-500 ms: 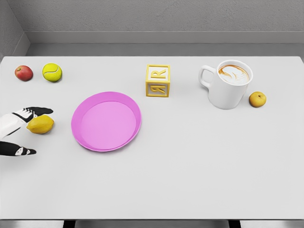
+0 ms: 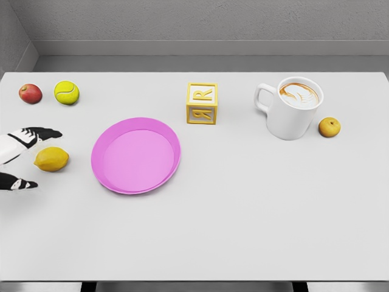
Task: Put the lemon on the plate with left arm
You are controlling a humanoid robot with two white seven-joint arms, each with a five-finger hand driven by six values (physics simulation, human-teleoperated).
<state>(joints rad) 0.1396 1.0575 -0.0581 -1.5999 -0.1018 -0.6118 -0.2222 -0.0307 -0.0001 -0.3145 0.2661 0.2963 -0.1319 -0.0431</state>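
A yellow lemon [image 2: 51, 159] lies on the white table to the left of the pink plate [image 2: 136, 156]. My left hand [image 2: 27, 157] comes in at the left edge, its fingers spread to either side of the lemon: the upper fingers [image 2: 37, 133] above it, the thumb [image 2: 17, 182] below and left. The hand is open and holds nothing. Whether any finger touches the lemon is unclear. The right arm is out of view.
A red apple [image 2: 30, 93] and a tennis ball [image 2: 67, 92] sit at the back left. A yellow letter block [image 2: 202, 103] stands behind the plate. A white mug of coffee [image 2: 292, 107] and a small orange fruit [image 2: 329, 127] are at the right.
My left hand has drawn back to the left and slightly up. The lemon has stayed in place.
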